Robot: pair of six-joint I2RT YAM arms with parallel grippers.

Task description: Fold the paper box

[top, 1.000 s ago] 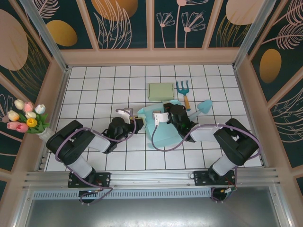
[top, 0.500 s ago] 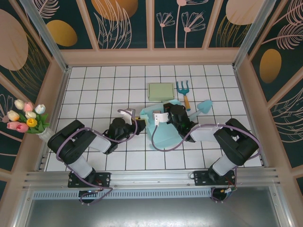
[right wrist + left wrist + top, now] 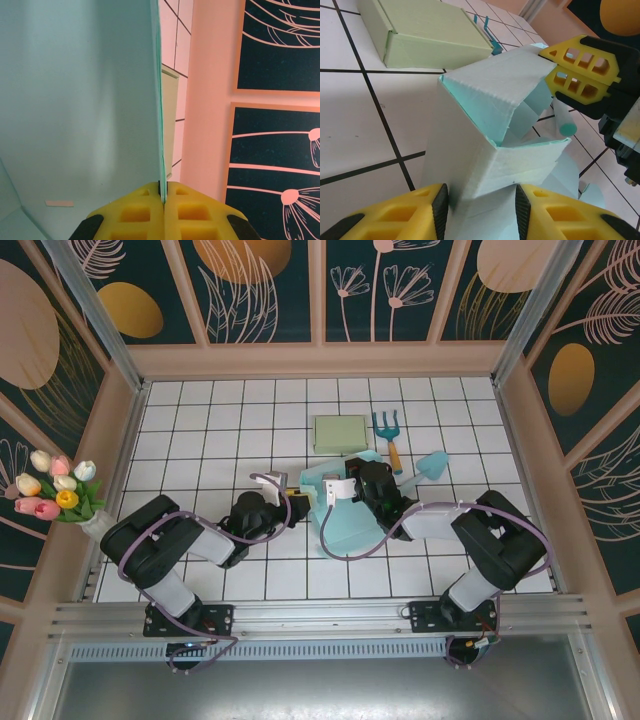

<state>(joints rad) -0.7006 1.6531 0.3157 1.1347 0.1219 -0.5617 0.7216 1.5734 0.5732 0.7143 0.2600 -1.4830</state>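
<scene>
Near the middle of the white tiled surface (image 3: 200,420): pale teal paper box (image 3: 350,525), part folded, one end raised into walls and flaps, the rest lying flat toward the arm bases. Right gripper (image 3: 330,485), over the box's far edge: jaws together on a thin upright panel of the box, seen edge-on from the right wrist and pinched between the yellow fingers (image 3: 135,212). Left gripper (image 3: 292,490), at the box's left edge and low over the tiles: jaws apart, one on either side of the box's near corner wall, with a thin dark gap beside one pad and no squeeze or crease to be seen there. From the left wrist: folded corner of the box open upward, inner flaps tucked inside, the right gripper's yellow fingers on its far top edge. Just beyond the paper box, apart from it: flat pale green box (image 3: 340,433), closed. Beside that, to the right: small blue rake (image 3: 388,438) with a wooden handle, and near it a teal scoop (image 3: 432,464), close to the paper box's right corner. At the left wall, well apart from the rest: bunch of tulips (image 3: 55,488).
</scene>
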